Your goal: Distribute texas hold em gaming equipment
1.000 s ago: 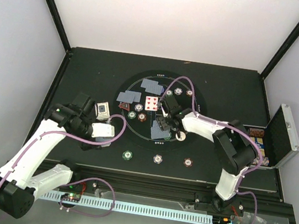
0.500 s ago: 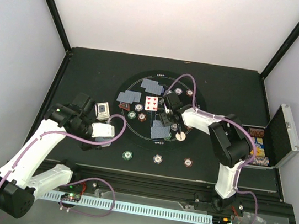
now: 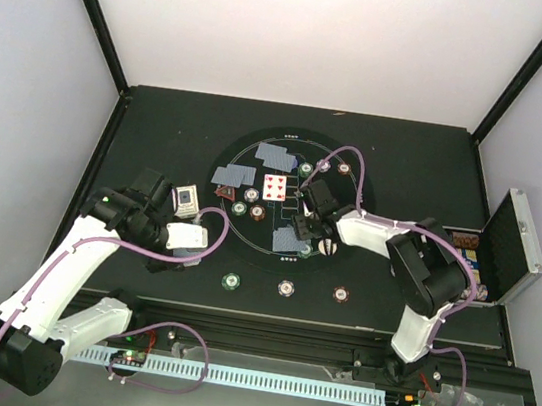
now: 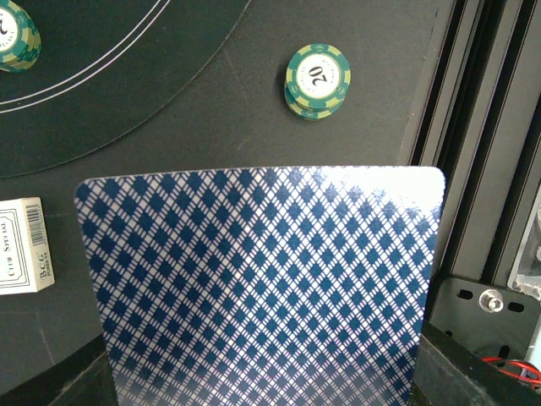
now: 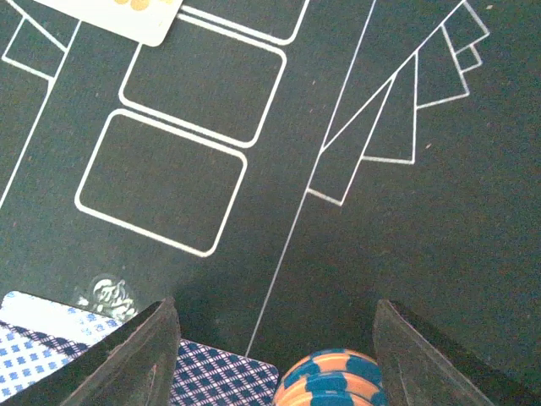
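Status: left gripper (image 3: 195, 240) is closed on a blue diamond-backed card (image 4: 262, 288). Its fingers are visible at the bottom corners of its own wrist view. The card's back fills the lower half of that view, held up off the table (image 3: 162, 117). Past the card's top edge, a green striped chip (image 4: 317, 80) marked 20 lies on bare table near the rail. A card box (image 4: 21, 245) sits just left of the held card, apart from it. A second green chip (image 4: 17, 34) is in the upper-left corner, on the round mat (image 3: 263, 245).

The right gripper (image 5: 275, 309) is low over the mat with jaws spread, gripping nothing. An orange-and-blue chip stack (image 5: 334, 381) sits between the two fingers, back toward the wrist end. There's a clear gap on the left of that view. It's tight against the other finger and I can't tell if they touch. Face-down blue-backed cards (image 5: 51, 355) overlap at lower left, partly hidden behind the finger on that side. A white-faced card corner (image 5: 118, 13) lies well ahead of the tips.

From overhead, a row of three chips (image 3: 285, 288) runs along the near side of the table. A face-up red-pip card (image 3: 274, 187) is mid-mat, with more face-down cards (image 3: 273, 155) beyond it. An open black case (image 3: 512, 247) stands at the right edge, well apart from the right gripper.
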